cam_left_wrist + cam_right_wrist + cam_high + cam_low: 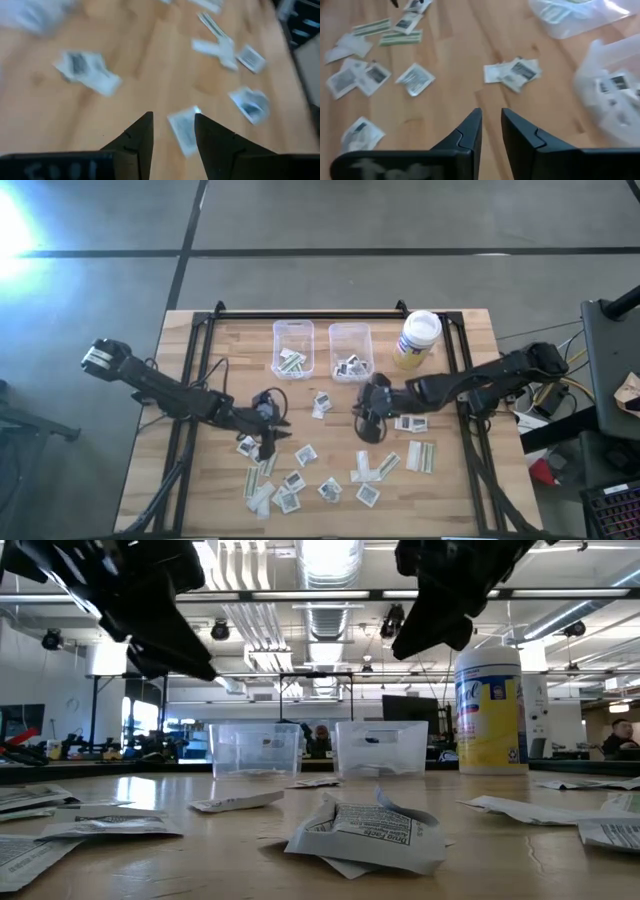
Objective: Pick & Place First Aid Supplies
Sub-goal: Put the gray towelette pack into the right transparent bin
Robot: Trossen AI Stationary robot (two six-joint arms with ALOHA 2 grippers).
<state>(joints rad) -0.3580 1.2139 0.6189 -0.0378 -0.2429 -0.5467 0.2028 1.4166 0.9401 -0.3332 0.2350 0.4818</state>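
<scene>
1. Nearest the table-level camera, we see a crumpled square packet [365, 835] lying on the wooden table [480, 875]; its dark print is too small to read. More packets at both edges of that view are cut off by the frame.
2. From above, the packets [330, 485] lie scattered over the near half of the table, square white ones mixed with long pale strips [421, 455]. Some overlap, so we cannot count them exactly.
3. The left gripper [268, 442] hovers over the left part of the scatter. In its wrist view the two dark fingers [137, 140] stand apart, and one packet [183, 131] lies on the wood in the gap between them. That picture is blurred, and we cannot tell whether the fingers touch it.
4. The right gripper [365, 428] hangs over bare wood near the table's middle. Its fingers [470, 132] show a narrow gap with nothing between them.
5. Beyond both grippers stand two clear bins [293, 347], [350, 350], each with a few packets inside.
6. Right of the bins stands a yellow jar with a white lid [417, 340].
7. In the table-level view, both arms are only dark shapes cut off at the top.
</scene>
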